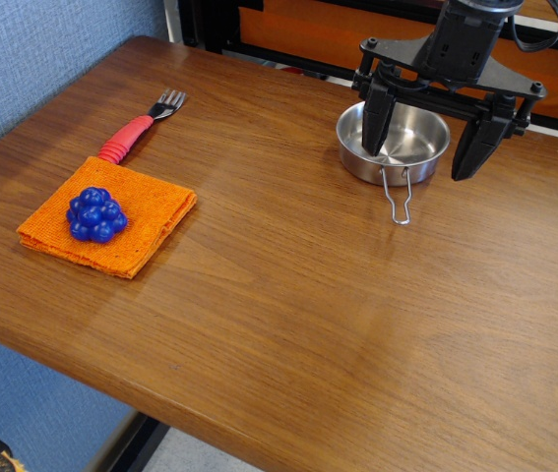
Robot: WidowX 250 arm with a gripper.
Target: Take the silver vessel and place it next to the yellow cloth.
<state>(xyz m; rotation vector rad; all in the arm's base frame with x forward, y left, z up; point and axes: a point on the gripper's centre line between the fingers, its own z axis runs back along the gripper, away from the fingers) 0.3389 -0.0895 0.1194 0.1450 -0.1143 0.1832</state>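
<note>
The silver vessel (397,146) is a shallow shiny steel pan at the table's back right, its thin wire loop handle pointing toward the front. My gripper (424,146) hangs over it, open wide, with the left finger over the pan's left side and the right finger just outside its right rim. It holds nothing. The yellow cloth (146,211) is a folded orange square lying at the left of the table, far from the pan.
A blue knobbly berry toy (94,214) sits on the cloth. A red-handled fork (141,126) lies just behind the cloth. A blue wall runs along the left. The table's (308,315) front edge slants across the bottom.
</note>
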